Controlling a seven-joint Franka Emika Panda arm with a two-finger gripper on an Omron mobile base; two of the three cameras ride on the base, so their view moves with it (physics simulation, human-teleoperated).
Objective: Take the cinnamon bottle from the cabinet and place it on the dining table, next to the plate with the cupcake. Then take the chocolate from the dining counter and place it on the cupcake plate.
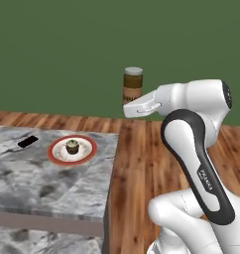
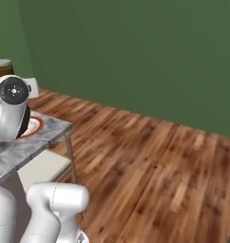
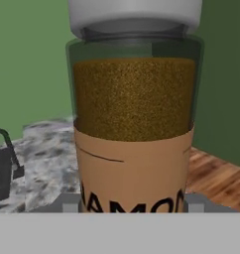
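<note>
On the far left of the dining table [image 1: 23, 188] we note the chocolate [image 1: 28, 142], then the plate [image 1: 72, 151] with the cupcake [image 1: 72, 146], near the table's right edge. Right of that edge, above wood floor [image 1: 137, 163], our gripper [image 3: 134, 206] clamps the cinnamon bottle [image 1: 133, 85] upright, low on its label. Risk, we judge: a swing left could clip the plate rim, or set the jar too near the edge. Open marble lies before the plate.
</note>
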